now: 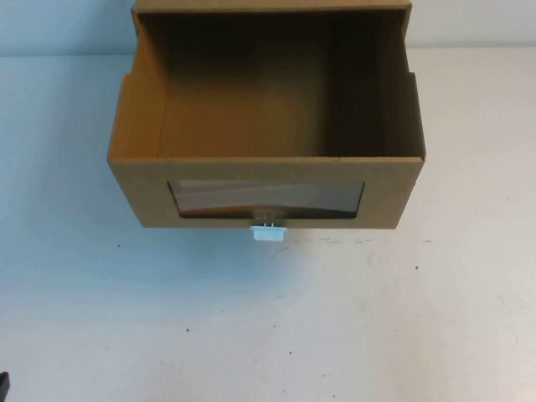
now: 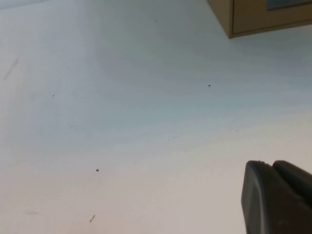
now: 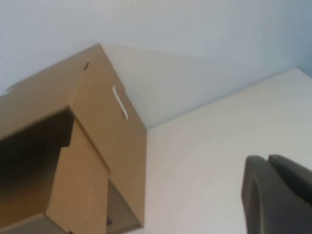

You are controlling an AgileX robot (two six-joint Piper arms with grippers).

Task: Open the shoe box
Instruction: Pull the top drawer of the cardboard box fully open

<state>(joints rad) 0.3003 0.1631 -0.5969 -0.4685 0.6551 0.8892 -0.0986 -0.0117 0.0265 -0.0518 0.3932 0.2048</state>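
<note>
- The left gripper [image 2: 272, 168] hangs low over the table [image 2: 122, 122] on the robot's left. Its two dark fingers are pressed together with nothing between them.
- It is well apart from the shoe box [image 2: 253, 17]; only the box's near corner shows in the left wrist view.
- The table is white with a few small dark specks.
- In the high view the shoe box [image 1: 138, 117] stands at the middle of the table's far side. It is plain brown cardboard and built like a drawer.
- Its outer sleeve [image 1: 272, 7] sits at the back. The drawer [image 1: 394, 180] is pulled out toward the robot, so its shadowed cardboard inside is open to view.
- The drawer's front panel has a wide rectangular clear window [image 1: 268, 198].
- A small white pull tab [image 1: 268, 232] juts from the lower edge of the panel, at its middle.
- The right wrist view shows the box's side, with a thin white slit [image 3: 120, 102] in it, against a pale wall [image 3: 195, 39].
- The right gripper [image 3: 268, 161] is off to the box's right and touches nothing. Its fingers are closed together and empty.
</note>
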